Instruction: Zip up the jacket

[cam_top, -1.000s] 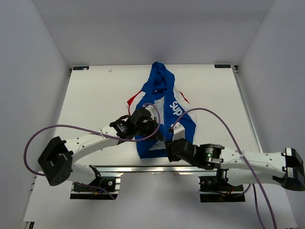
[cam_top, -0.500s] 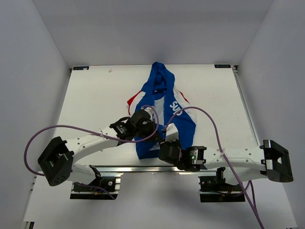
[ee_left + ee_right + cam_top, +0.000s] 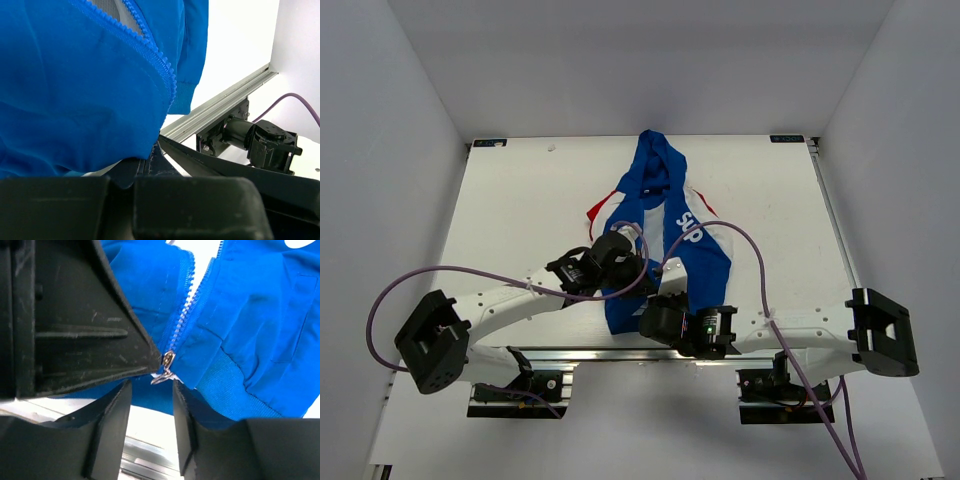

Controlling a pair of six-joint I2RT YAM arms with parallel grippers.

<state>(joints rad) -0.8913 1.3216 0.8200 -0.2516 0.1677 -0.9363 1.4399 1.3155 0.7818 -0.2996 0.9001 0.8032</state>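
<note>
The blue jacket (image 3: pixel 665 225) lies open on the white table (image 3: pixel 520 200), hood at the far side, white lettering on its right front. My left gripper (image 3: pixel 632 272) sits at the hem; in the left wrist view it (image 3: pixel 125 175) is shut on the jacket's blue fabric (image 3: pixel 75 90), beside a row of zipper teeth (image 3: pixel 160 65). My right gripper (image 3: pixel 660 300) is at the hem just right of it. In the right wrist view it (image 3: pixel 151 395) is open, and the metal zipper pull (image 3: pixel 166 367) hangs just above its fingertips (image 3: pixel 112 425). The two zipper rows (image 3: pixel 187 305) part above the slider.
An aluminium rail (image 3: pixel 620 352) runs along the table's near edge, just on the near side of both grippers. Purple cables (image 3: pixel 760 255) loop over the jacket's lower part. The left gripper's black finger (image 3: pixel 75 325) fills the left of the right wrist view. White walls enclose the table.
My right arm has swung left and folded in, bringing its gripper to the jacket's hem by the zipper pull. The left gripper has stayed at the hem.
</note>
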